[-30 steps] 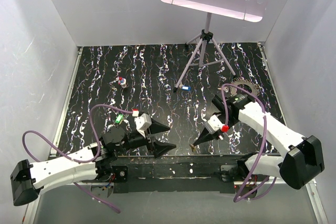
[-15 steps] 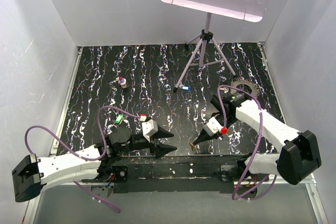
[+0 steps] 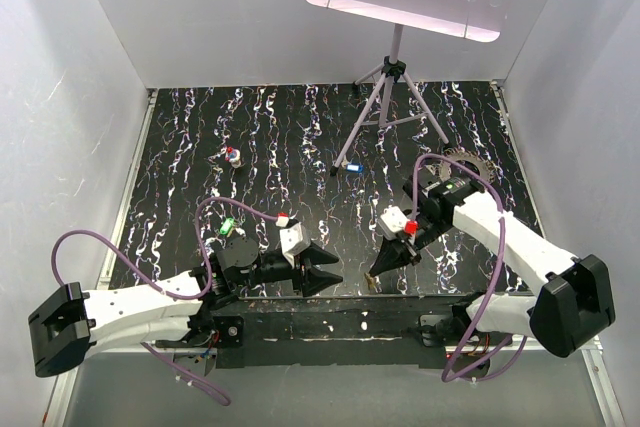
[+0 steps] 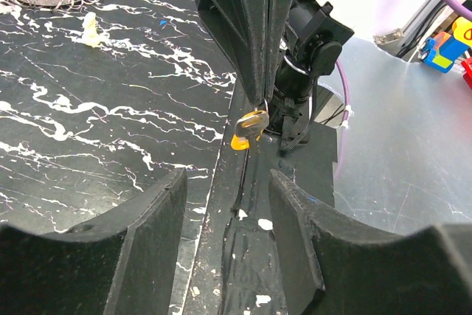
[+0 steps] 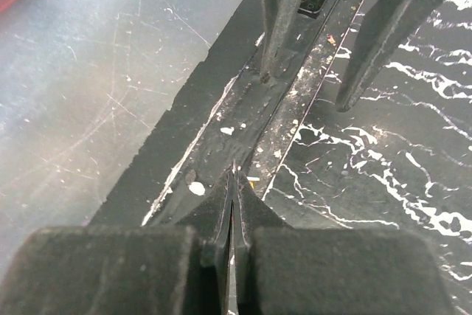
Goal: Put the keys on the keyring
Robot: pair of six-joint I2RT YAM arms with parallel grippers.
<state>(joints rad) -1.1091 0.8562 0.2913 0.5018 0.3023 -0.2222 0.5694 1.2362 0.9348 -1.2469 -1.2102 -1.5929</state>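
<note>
My right gripper (image 3: 375, 272) is clenched on a yellow key (image 4: 249, 127), which hangs from the fingertips just above the near edge of the bench (image 3: 190, 137). In my right wrist view the fingers are pressed together and the key is barely visible. My left gripper (image 3: 330, 267) is partly open and holds nothing; its fingers (image 4: 147, 241) point towards that key without touching it. The keyring (image 3: 464, 161) lies flat at the far right of the bench, partly hidden by my right arm, with a beige key (image 4: 90, 29) near it. A green key (image 3: 227, 227), a red key (image 3: 233, 156) and a blue key (image 3: 353, 167) lie scattered, well apart from the keyring.
</note>
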